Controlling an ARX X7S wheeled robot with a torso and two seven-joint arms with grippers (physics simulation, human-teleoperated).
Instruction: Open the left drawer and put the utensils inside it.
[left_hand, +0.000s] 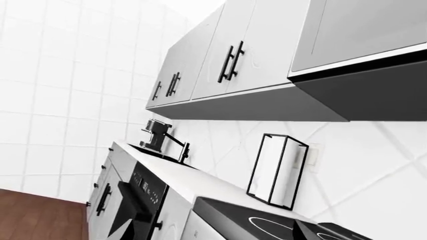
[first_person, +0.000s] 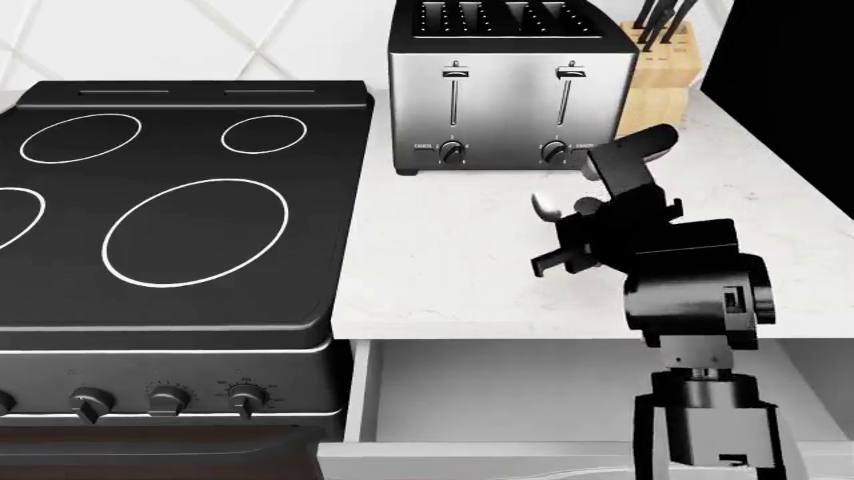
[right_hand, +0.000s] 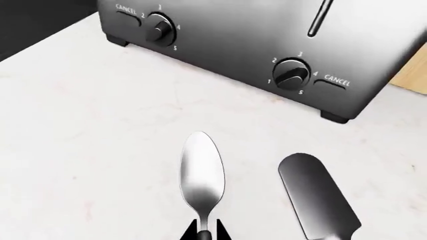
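spoon (right_hand: 202, 172) beside spatula (right_hand: 315, 195), before toaster (right_hand: 267, 40), drawer (first_person: 534, 395) below

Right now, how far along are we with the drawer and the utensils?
Done: the left drawer stands open, nothing visible inside. In hand: the right gripper hovers over the spoon; no grasp is visible. Left: both the spoon and the black spatula lie on the counter, before the toaster.

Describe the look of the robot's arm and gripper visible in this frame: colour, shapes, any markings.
Only the right arm shows in the head view: glossy black throughout, built from chunky rounded cylindrical joint housings with a blockier segment below. A small pale rectangular marking sits on the main housing. The right gripper is black with angular bracket-like parts. No cables are visible. The left arm is not in view.
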